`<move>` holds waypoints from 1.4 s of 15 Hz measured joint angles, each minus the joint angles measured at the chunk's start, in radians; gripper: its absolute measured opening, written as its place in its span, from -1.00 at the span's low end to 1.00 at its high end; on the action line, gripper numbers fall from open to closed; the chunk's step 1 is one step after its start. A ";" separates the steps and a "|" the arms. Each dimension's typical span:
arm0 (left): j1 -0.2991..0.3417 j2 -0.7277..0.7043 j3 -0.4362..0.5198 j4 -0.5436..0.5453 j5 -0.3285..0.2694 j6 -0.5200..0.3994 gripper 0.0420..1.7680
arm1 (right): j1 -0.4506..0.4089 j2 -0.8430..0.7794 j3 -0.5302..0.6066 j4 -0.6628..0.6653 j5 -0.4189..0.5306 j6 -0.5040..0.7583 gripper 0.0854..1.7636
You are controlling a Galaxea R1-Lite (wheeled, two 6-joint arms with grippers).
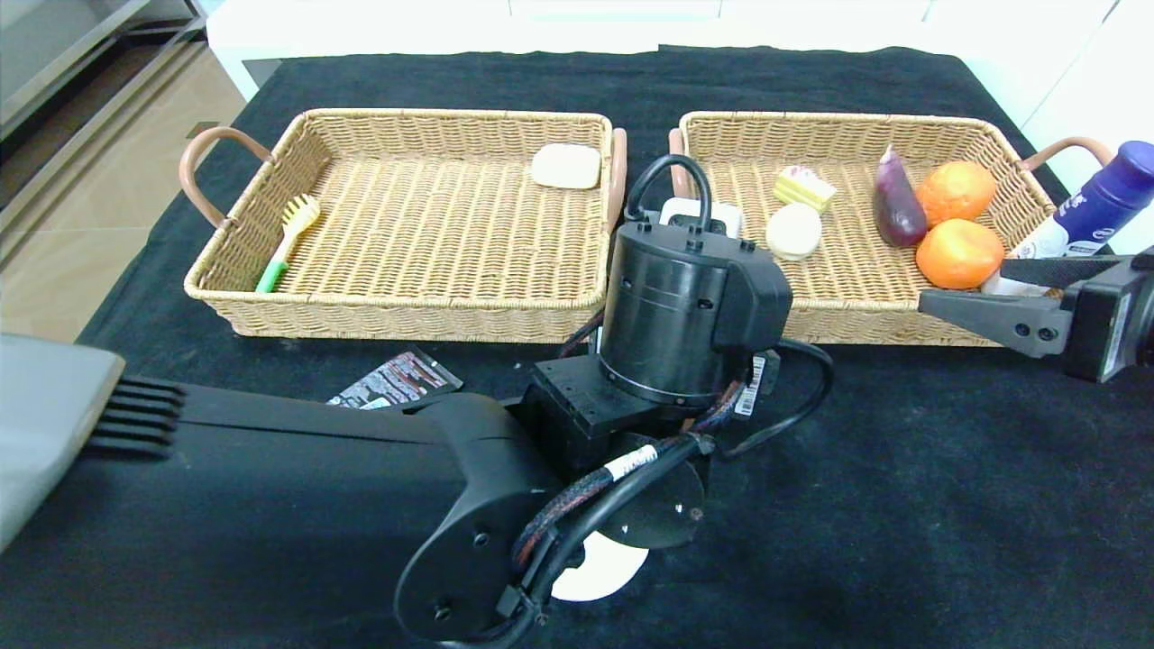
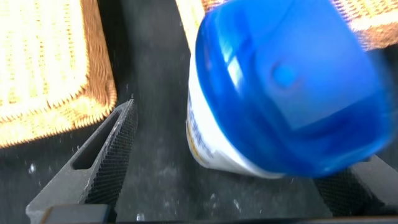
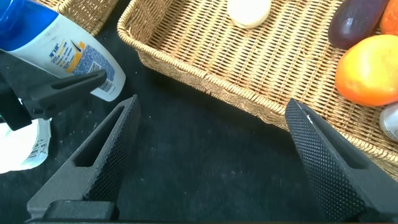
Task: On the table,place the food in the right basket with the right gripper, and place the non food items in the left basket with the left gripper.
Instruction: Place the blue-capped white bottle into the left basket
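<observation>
Closest in, the round white dish [image 1: 597, 570] peeks out under my left arm on the desk [image 1: 902, 505], the black tube [image 1: 397, 379] just beyond. Left pincer [image 2: 242, 143] is spread wide, straddling the white bottle with blue cap [image 2: 280, 81], a gap showing beside one finger. Right pincer [image 3: 211, 106] hangs wide open and empty at the right basket's [image 1: 847, 324] front rim. Farther back in that basket lie the yellow cake slice [image 1: 804, 187] and the cream bun [image 1: 793, 231].
</observation>
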 joint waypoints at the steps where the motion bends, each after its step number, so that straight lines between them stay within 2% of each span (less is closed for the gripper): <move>1: 0.001 0.003 -0.001 -0.012 0.000 0.014 0.94 | -0.003 0.000 0.000 0.000 0.000 0.000 0.92; 11: 0.015 0.033 0.003 -0.122 0.019 0.123 0.94 | -0.007 0.001 -0.001 0.000 0.001 0.000 0.92; 21: 0.020 0.044 0.000 -0.160 0.019 0.130 0.94 | -0.007 0.002 0.000 0.000 0.001 0.000 0.93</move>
